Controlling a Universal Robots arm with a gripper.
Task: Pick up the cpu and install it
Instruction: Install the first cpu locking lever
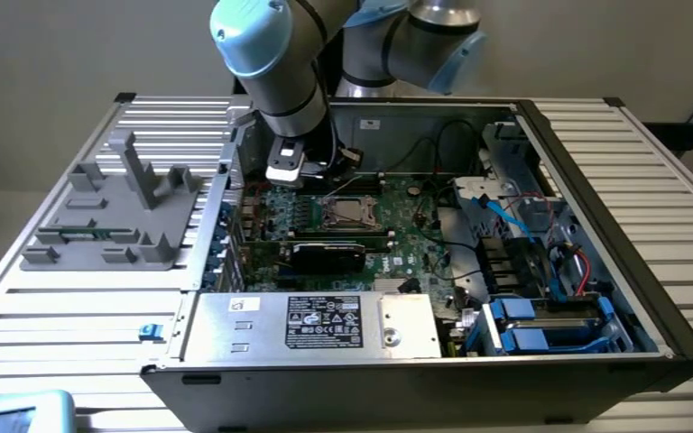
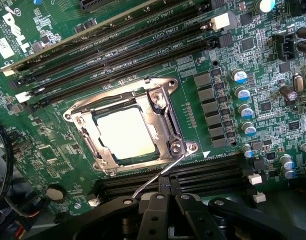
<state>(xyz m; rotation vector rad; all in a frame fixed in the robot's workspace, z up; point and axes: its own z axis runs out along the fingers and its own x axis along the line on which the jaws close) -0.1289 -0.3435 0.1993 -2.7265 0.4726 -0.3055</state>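
The pincer point(image 2: 167, 201), shut with nothing in it, hangs over the motherboard point(image 2: 273, 90), and the cpu point(image 2: 126, 134) lies flat in its socket frame point(image 2: 165, 107) just to the exterior view's right and nearer.

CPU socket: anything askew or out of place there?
The cpu lies square inside the socket frame. Only the wire lever stands out: it juts away from the frame's corner, so it looks unlatched.
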